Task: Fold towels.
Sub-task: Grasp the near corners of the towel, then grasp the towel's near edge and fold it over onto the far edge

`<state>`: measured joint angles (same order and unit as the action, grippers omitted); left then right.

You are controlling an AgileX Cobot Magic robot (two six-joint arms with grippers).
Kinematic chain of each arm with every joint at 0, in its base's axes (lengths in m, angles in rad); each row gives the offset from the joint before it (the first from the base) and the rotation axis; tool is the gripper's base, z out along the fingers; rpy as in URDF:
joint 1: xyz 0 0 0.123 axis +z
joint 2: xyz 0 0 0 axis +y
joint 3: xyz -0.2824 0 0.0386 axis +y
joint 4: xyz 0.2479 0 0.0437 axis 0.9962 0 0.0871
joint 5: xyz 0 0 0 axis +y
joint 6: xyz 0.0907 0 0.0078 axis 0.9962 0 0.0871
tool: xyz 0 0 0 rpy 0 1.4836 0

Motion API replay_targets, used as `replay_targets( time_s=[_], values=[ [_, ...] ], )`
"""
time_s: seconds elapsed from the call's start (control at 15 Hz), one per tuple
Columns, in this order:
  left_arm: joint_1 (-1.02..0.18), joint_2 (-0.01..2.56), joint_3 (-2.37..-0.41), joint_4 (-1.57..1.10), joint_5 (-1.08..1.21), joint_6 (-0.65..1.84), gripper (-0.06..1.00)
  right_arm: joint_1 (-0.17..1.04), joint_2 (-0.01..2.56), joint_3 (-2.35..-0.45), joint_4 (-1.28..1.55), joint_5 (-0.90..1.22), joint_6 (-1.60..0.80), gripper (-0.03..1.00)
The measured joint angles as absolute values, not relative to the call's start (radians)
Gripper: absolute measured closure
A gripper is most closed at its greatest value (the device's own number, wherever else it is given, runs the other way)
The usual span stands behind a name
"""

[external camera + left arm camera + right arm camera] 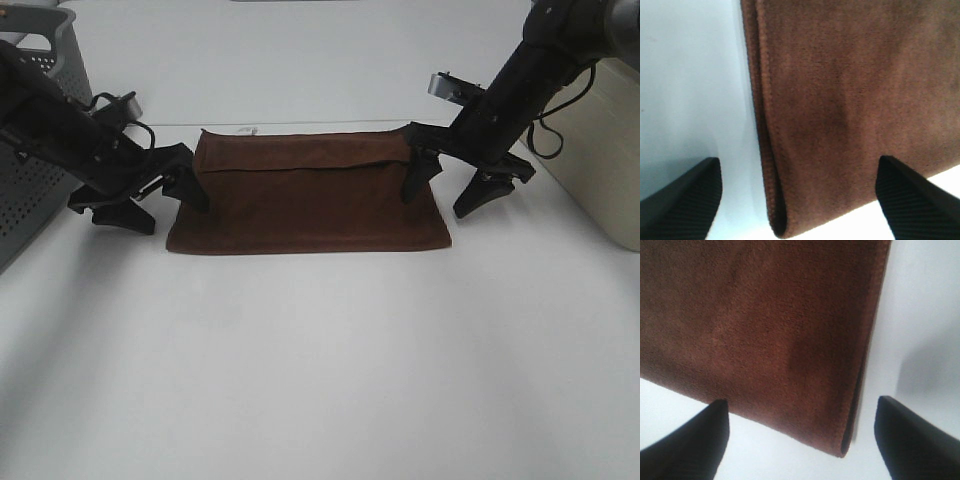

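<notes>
The dark brown towel [305, 195] lies on the white table, folded over, with a narrower folded layer along its far edge and a small white tag [246, 130] at the far side. My left gripper [165, 200] is open at the towel's left edge, one finger over the cloth, one on the table. My right gripper [458, 190] is open at the towel's right edge. In the left wrist view the towel's folded corner [840, 110] lies between the open fingers [685, 200]. The right wrist view shows the other folded corner [765, 340] between open fingers [910, 435].
A grey perforated basket [35, 130] stands at the far left behind my left arm. A cream-coloured container [600, 150] stands at the right edge behind my right arm. The white table [320, 370] stretches out in front of the towel.
</notes>
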<state>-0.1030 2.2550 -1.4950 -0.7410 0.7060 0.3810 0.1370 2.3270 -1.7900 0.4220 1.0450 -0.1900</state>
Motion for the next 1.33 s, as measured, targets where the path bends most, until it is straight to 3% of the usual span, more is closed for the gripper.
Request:
replay_targets(
  time_s=[0.27,0.4,0.6,0.73,0.8,1.07,1.33],
  values=[
    [-0.144,2.272,-1.499,-0.758,0.645,0.381,0.2,0.137,2.357,-1.79,0.431,1.013,-0.201,0.23],
    [-0.161,2.285,-1.502,-0.771,0.63,0.372,0.29,0.137,2.382,-1.79,0.446,1.01,-0.209,0.3],
    [-0.164,2.301,-1.505,-0.775,0.63,0.358,0.6,0.137,2.401,-1.79,0.487,0.995,-0.211,0.56],
    [-0.164,2.307,-1.505,-0.766,0.632,0.355,0.89,0.137,2.41,-1.79,0.496,0.971,-0.211,0.84],
    [-0.164,2.308,-1.505,-0.758,0.639,0.355,0.93,0.137,2.411,-1.79,0.49,0.968,-0.201,0.97],
    [-0.164,2.264,-1.496,-0.683,0.728,0.322,0.94,0.136,2.367,-1.762,0.451,1.019,-0.156,0.97],
    [-0.164,2.121,-1.295,-0.661,0.72,0.3,0.94,0.137,2.196,-1.461,0.476,0.939,-0.152,0.97]
  ],
)
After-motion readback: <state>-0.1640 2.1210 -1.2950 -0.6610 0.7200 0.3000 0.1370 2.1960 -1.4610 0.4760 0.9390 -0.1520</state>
